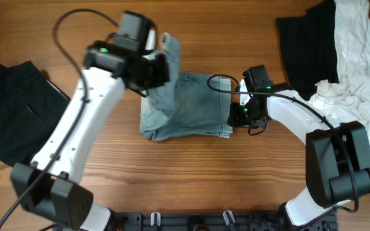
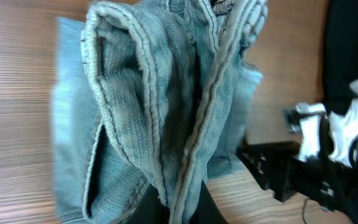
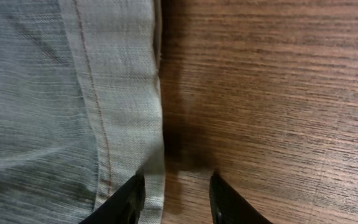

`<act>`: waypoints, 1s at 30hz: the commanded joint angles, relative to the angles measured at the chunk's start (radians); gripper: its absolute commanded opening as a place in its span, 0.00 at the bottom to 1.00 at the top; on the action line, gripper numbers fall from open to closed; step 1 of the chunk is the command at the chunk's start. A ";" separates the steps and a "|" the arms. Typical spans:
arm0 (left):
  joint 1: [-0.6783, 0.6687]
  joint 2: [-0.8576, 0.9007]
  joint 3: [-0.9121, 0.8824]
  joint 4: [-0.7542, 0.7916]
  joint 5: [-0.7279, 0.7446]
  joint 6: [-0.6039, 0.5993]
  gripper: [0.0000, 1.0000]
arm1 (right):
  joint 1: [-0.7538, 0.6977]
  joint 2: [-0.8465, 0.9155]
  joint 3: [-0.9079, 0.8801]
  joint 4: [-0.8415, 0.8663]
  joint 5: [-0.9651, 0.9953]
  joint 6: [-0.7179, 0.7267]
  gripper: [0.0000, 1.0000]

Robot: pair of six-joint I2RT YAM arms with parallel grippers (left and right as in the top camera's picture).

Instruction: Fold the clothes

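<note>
Light blue jeans lie partly folded in the middle of the table. My left gripper is shut on a bunched part of the jeans and holds it lifted above the garment's left side. My right gripper is open at the jeans' right edge; in the right wrist view its fingers straddle the hem, one finger over the cloth, one over bare wood.
A black garment lies at the left edge. A pile of black and white clothes lies at the right. Bare wood lies in front of the jeans.
</note>
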 commanded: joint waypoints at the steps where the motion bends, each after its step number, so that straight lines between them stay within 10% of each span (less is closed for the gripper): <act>1: -0.119 0.053 0.026 0.042 0.029 -0.051 0.04 | 0.004 0.014 -0.012 0.005 0.006 0.004 0.38; 6: -0.216 0.093 0.026 0.090 0.030 -0.081 0.08 | 0.003 0.014 -0.011 0.002 0.006 0.022 0.41; 12: -0.158 0.072 0.026 0.154 -0.008 0.053 0.60 | -0.074 -0.023 0.132 -0.183 0.097 0.030 0.46; 20: 0.161 0.158 0.026 0.176 -0.032 0.068 0.73 | -0.168 -0.164 0.339 -0.287 -0.075 -0.057 0.54; 30: 0.175 0.504 0.026 0.202 0.291 0.277 0.83 | -0.116 -0.146 0.326 -0.285 -0.102 -0.077 0.55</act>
